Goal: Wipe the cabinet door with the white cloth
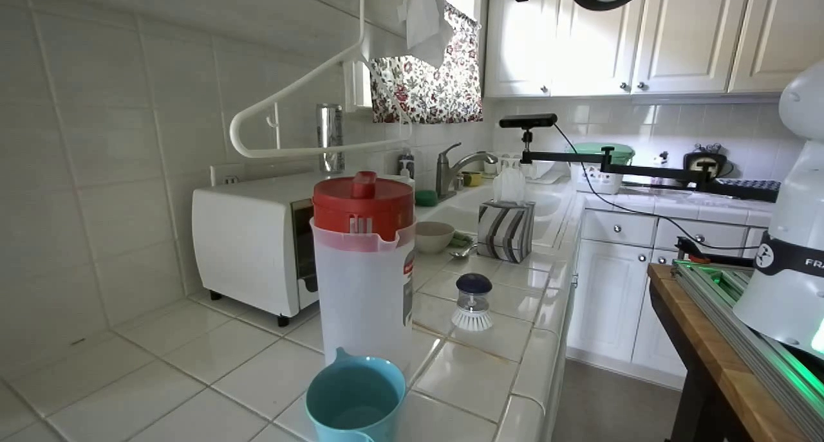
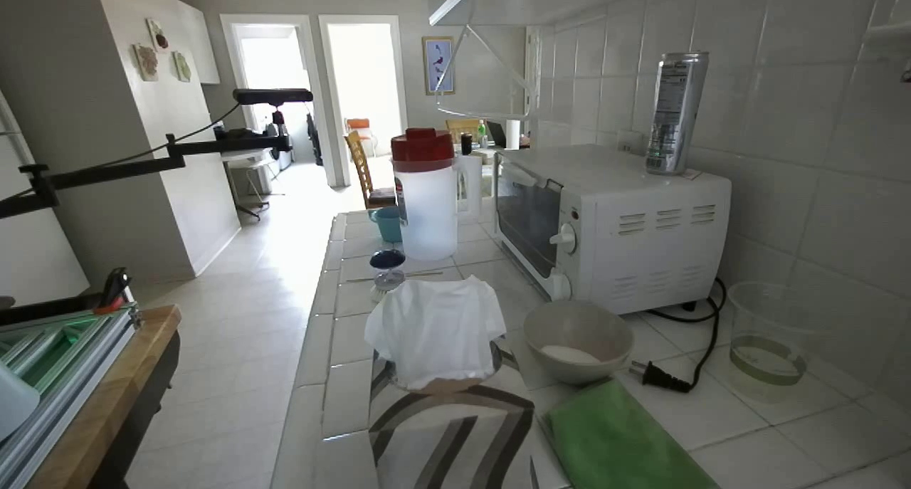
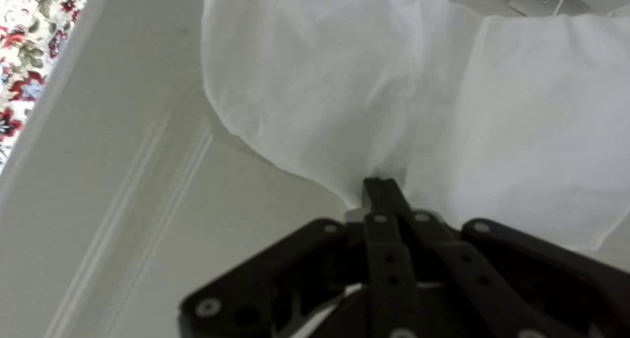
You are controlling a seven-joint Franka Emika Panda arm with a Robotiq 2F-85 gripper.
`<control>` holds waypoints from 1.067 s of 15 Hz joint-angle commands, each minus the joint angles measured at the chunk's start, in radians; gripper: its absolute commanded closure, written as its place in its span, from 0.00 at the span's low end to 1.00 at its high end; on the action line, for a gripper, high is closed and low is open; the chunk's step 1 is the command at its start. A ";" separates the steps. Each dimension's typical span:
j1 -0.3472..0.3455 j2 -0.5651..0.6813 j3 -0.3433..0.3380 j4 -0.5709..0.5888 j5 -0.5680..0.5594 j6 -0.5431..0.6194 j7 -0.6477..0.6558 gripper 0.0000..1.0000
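The tool pinches the white cloth before the cabinet door, contact unclear; wiping seems in hand, next wanting pressed, steady strokes.

The white cloth is plain, thin and softly creased, pinched near its edge and fanning out in two loose flaps with a fold between them. In the wrist view it spreads across the face of the cabinet door, apart from the floral curtain; how closely it lies against the door cannot be told. The door is pale, with grooved moulding, one straight edge running just beside the curtain. In an exterior view the cloth hangs down, its lower corner overlapping the curtain's upper part.
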 commanded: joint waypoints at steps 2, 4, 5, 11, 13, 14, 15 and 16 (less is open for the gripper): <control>-0.040 0.022 0.037 0.048 -0.013 0.027 -0.015 1.00; -0.046 0.020 0.046 0.057 -0.013 0.032 -0.015 1.00; -0.049 0.019 0.050 0.065 -0.013 0.032 -0.016 1.00; -0.053 0.000 0.052 0.099 -0.011 0.047 -0.015 1.00; -0.056 -0.010 0.053 0.105 -0.010 0.054 -0.014 1.00; -0.055 -0.012 0.051 0.109 -0.011 0.057 -0.014 1.00; -0.056 -0.016 0.050 0.115 -0.011 0.058 -0.015 1.00; -0.060 -0.022 0.050 0.117 -0.010 0.061 -0.015 1.00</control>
